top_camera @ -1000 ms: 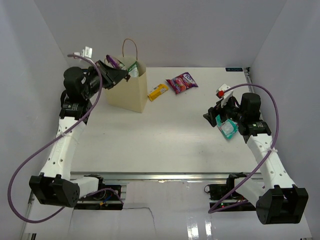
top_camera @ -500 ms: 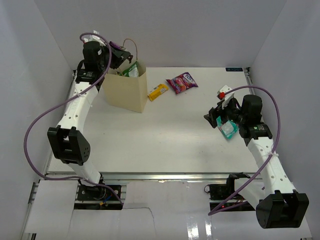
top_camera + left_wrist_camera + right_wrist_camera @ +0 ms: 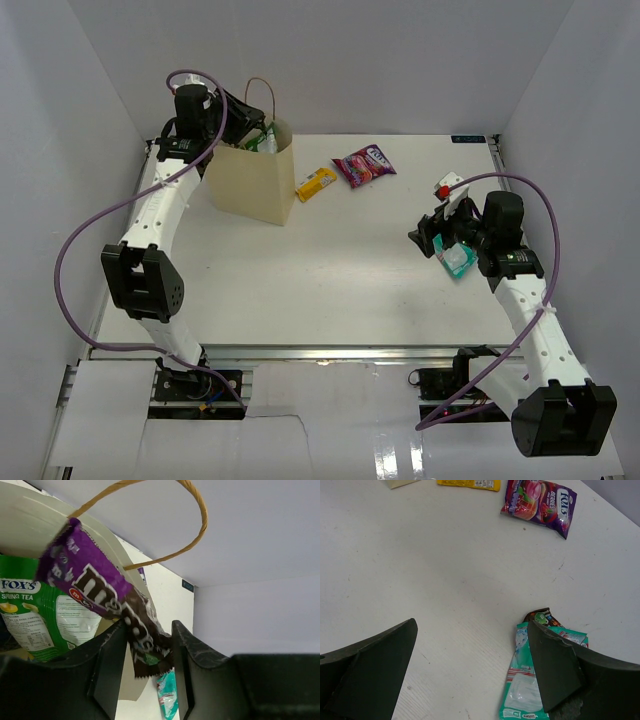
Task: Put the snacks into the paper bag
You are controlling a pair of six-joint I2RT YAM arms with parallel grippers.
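Note:
My left gripper (image 3: pixel 237 112) is opening to release the dark purple-brown candy pack (image 3: pixel 95 587) above the open top of the paper bag (image 3: pixel 250 185). The green packet (image 3: pixel 30 610) stands inside the bag. My right gripper (image 3: pixel 471 625) is open and empty, well above the table. The teal packet (image 3: pixel 525 685) lies by its right finger, overlapping a small brown packet (image 3: pixel 542 615). The pink-magenta packet (image 3: pixel 364 165) and the small yellow bar (image 3: pixel 315 183) lie right of the bag.
The bag's brown loop handle (image 3: pixel 195 510) arcs above the pack. White walls close in the table on the left, back and right. The right arm (image 3: pixel 525 290) stands along the table's right side.
My left arm has swung down and back, carrying the candy pack from the bag's left side to over its mouth. The right arm has hardly moved.

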